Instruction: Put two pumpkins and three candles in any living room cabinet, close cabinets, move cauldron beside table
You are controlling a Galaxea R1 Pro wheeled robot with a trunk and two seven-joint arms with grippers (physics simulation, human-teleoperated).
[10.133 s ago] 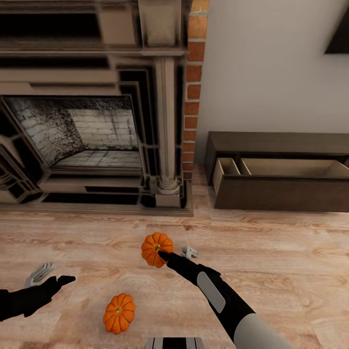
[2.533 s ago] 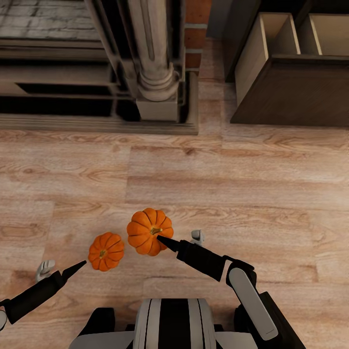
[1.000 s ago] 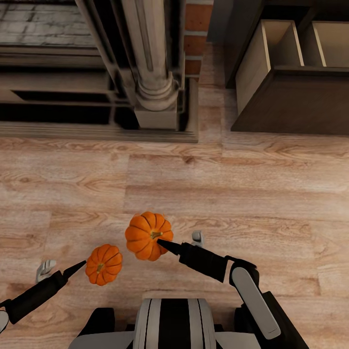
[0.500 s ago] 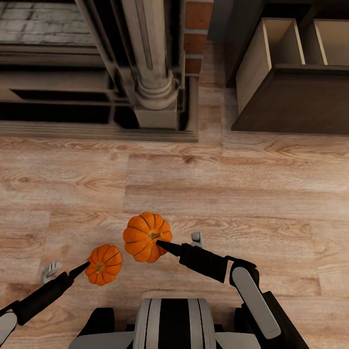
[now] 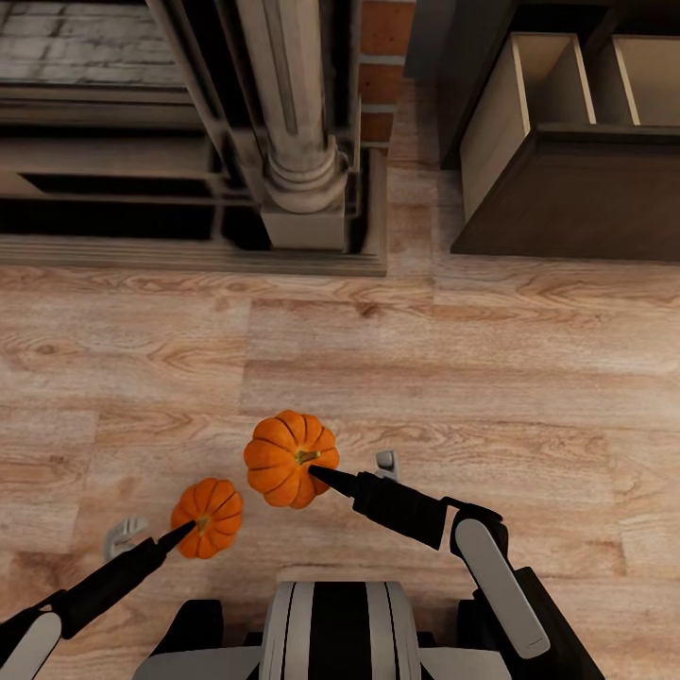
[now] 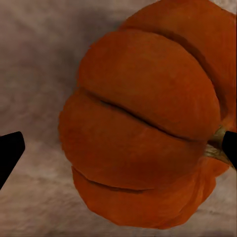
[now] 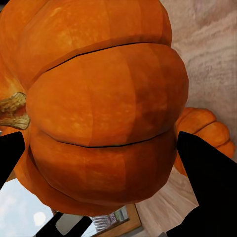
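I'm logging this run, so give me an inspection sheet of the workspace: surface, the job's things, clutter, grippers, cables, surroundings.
Surface: pale wood-plank floor.
Job's things: larger-looking pumpkin between the right gripper's fingers; smaller-looking pumpkin just left of it, on the floor as far as the head view tells. Cabinet at the upper right, drawer pulled open, the beige compartments in view holding nothing.
Clutter: nothing seen.
Grippers: right gripper shut on the larger-looking pumpkin, which looks lifted; left gripper open, straddling the smaller-looking pumpkin, one dark tip at its stem.
Cables: nothing seen.
Surroundings: fireplace with a stone column and brick edge beside the cabinet.
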